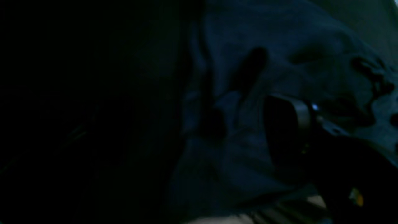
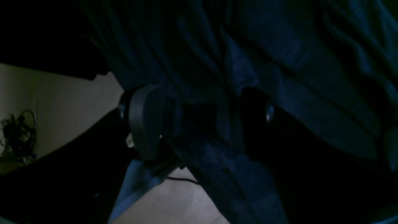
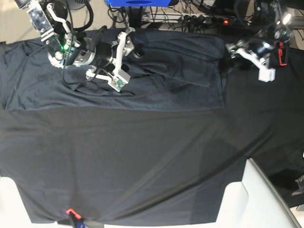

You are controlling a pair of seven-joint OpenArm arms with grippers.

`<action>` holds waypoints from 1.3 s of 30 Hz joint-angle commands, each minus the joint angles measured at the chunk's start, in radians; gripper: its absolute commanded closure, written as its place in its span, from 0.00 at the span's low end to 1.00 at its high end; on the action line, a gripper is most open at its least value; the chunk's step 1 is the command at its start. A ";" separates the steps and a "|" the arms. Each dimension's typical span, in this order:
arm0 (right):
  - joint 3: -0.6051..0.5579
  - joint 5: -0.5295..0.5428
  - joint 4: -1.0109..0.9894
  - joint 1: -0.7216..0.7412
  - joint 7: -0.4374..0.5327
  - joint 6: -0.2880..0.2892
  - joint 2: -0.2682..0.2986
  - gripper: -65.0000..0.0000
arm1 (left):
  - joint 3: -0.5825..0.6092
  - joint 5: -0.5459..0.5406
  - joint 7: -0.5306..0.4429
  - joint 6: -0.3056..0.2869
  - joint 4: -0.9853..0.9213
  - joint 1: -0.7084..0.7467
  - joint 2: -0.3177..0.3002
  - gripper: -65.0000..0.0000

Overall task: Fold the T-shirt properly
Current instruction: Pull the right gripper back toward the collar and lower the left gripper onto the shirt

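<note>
One black cloth (image 3: 142, 161) covers the bench. One T-shirt (image 3: 156, 85) lies across its far half. The right tool (image 3: 137, 54) hangs part open above it; the left tool (image 3: 228, 59) hangs released at its edge.

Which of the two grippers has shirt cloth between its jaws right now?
Neither gripper: the right one's jaws are apart above the T-shirt. The left gripper sits at the shirt's edge with its jaws wide open.
</note>
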 commanded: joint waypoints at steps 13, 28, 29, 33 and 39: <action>0.001 0.017 -0.044 0.004 0.021 0.007 -0.008 0.42 | 0.096 0.008 0.016 -0.008 -0.020 0.010 0.033 0.02; 0.003 0.017 -0.046 0.006 0.021 0.007 -0.005 0.42 | 0.096 0.008 -0.088 -0.008 -0.235 -0.050 0.033 0.71; 0.005 0.017 -0.046 0.007 0.021 0.007 -0.005 0.42 | 0.096 0.008 -0.088 -0.008 -0.233 -0.050 0.033 0.82; 0.025 0.018 -0.043 0.006 0.024 0.007 -0.003 0.43 | 0.090 0.008 -0.088 -0.008 -0.232 -0.052 0.030 1.00; 0.161 0.020 0.025 -0.066 0.070 0.008 -0.049 0.44 | 0.081 0.002 -0.085 -0.008 -0.226 -0.093 -0.051 1.00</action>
